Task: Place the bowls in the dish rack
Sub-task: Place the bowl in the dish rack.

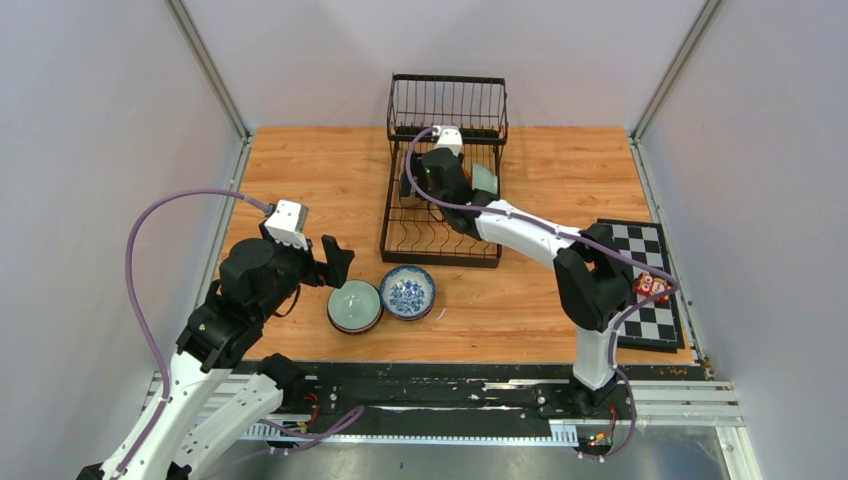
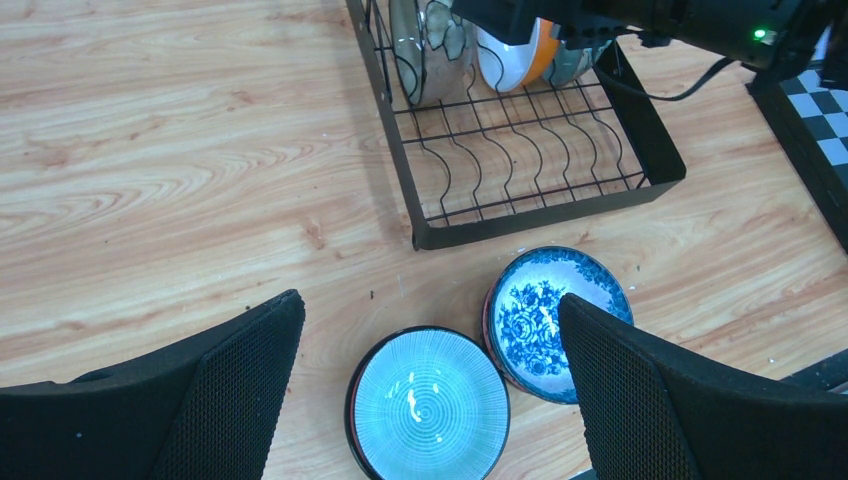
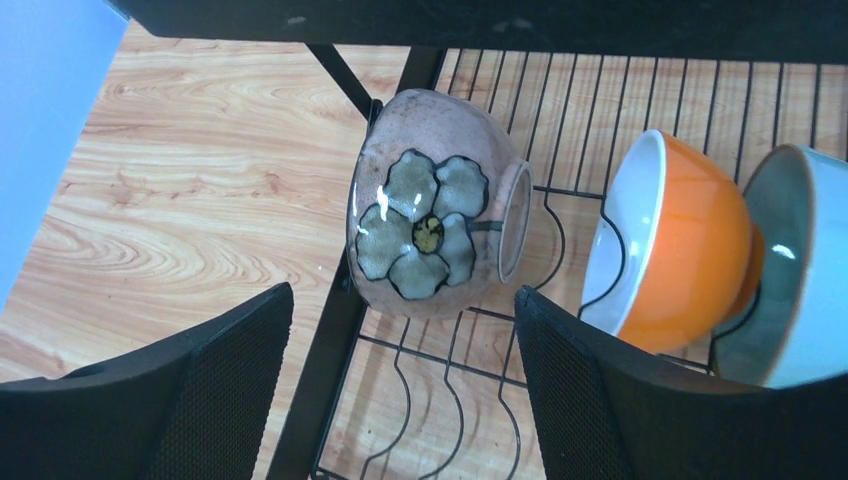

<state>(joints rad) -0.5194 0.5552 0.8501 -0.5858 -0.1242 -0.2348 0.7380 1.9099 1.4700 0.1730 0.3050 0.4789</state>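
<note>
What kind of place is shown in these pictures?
Probably a robot test cell, not a real kitchen: plain walls enclose a wooden table, two robot arms are bolted at its near edge, and a dish rack with bowls stands on it.

Light wooden tabletop [image 1: 300,180], black wire dish rack [image 1: 440,262] far centre, pale green ceramic bowl [image 1: 354,305] near, apparently touching blue-and-white patterned ceramic bowl [image 1: 408,292], black-and-white checkered board [image 1: 640,250] right.

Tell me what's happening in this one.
Bowls are being loaded into the dish rack. Three already stand on edge in it: a flower-painted bowl, an orange bowl and a pale blue bowl. The right hand is open above the flower-painted one, not gripping it. The left hand hovers open over the celadon bowl and the blue-and-white bowl on the table near the rack.
</note>
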